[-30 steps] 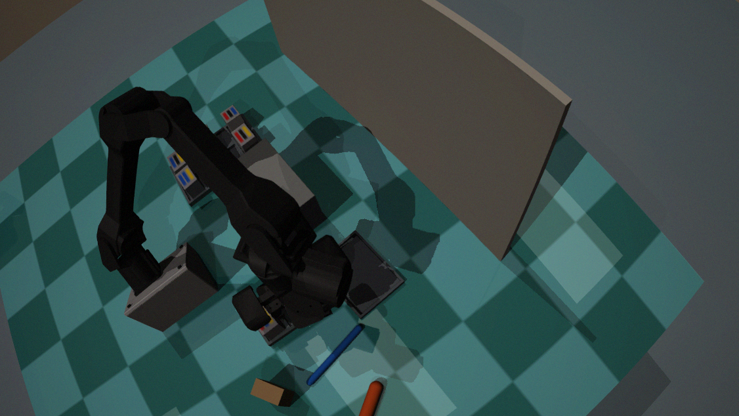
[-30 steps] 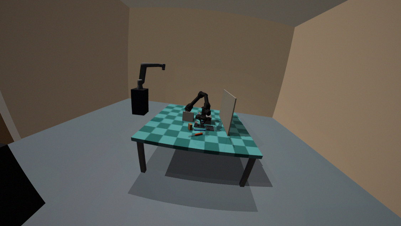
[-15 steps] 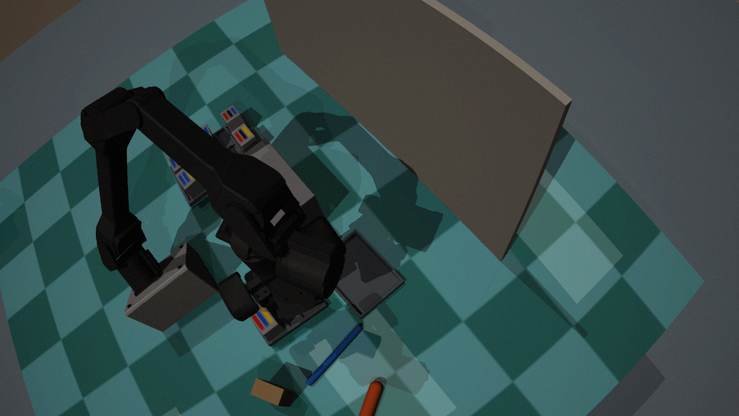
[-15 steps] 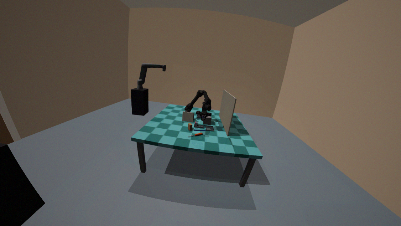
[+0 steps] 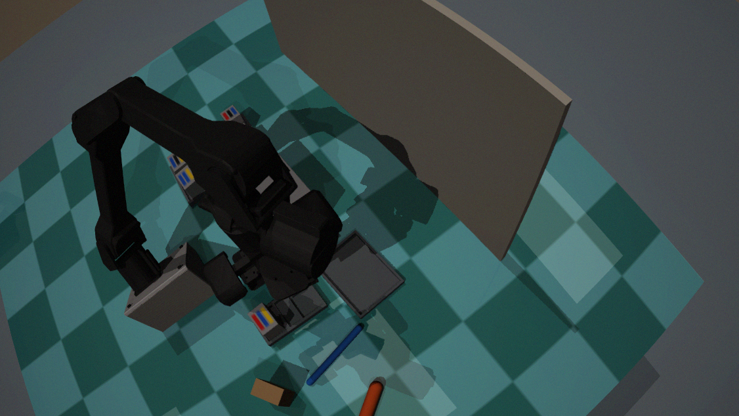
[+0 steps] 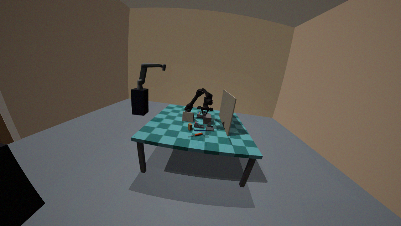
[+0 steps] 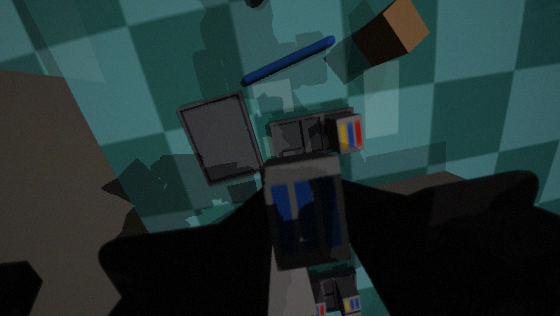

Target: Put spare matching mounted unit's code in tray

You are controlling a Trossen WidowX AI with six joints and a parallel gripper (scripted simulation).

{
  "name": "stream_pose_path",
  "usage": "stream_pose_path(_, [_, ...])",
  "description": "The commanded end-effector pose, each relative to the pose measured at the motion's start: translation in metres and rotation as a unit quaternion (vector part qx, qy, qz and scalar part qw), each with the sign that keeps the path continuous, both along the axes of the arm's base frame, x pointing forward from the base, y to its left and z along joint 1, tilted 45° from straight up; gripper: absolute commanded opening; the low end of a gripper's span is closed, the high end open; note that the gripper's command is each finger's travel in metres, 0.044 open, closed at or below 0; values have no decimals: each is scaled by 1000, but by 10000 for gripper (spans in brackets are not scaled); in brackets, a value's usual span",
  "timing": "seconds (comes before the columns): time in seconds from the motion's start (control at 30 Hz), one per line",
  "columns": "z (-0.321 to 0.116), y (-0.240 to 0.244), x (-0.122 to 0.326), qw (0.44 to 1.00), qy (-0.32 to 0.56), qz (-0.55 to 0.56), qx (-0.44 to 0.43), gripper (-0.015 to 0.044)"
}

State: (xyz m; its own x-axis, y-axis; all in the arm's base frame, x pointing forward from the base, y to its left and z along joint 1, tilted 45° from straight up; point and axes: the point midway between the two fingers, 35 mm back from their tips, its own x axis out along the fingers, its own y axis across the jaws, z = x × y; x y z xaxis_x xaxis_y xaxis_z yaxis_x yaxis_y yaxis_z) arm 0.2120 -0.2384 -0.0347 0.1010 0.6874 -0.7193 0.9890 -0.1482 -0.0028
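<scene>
My gripper (image 7: 296, 187) is shut on a grey spare (image 7: 309, 167) with blue stripes on its end, the right stripe in deep shadow. It holds the spare above the table, beyond the near rack. The fingertips are hidden under the arm in the top view. The open grey tray (image 5: 364, 281) (image 6: 209, 128) (image 7: 220, 135) has nothing in it. Beside it, the near rack (image 5: 314, 299) (image 7: 287, 137) holds a spare (image 5: 260, 317) (image 7: 351, 134) striped red, blue and yellow. Further spares (image 5: 184, 177) (image 5: 229, 112) stand at the back. I cannot make out the mounted unit's back code.
A tall board (image 5: 413, 103) (image 6: 227, 112) (image 7: 50, 165) stands beyond the tray. A grey box (image 5: 298, 191) (image 6: 207, 119) stands behind the tray, and another (image 5: 175, 294) (image 6: 187, 116) by the arm's base. A blue rod (image 5: 335, 355) (image 7: 289, 60), an orange block (image 5: 266, 391) (image 7: 407, 25) and an orange-handled tool (image 5: 371, 397) (image 6: 198, 134) lie in front.
</scene>
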Motion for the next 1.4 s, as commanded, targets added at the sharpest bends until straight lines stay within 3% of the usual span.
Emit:
stream_pose_path(0.0, [4,-4,2,1000,-1,4,-4,0])
stream_pose_path(0.93, [-4,-25,86,1000,0,-5,-5,0])
stream_pose_path(1.37, [-9,-22,90,1000,-1,-5,-5,0])
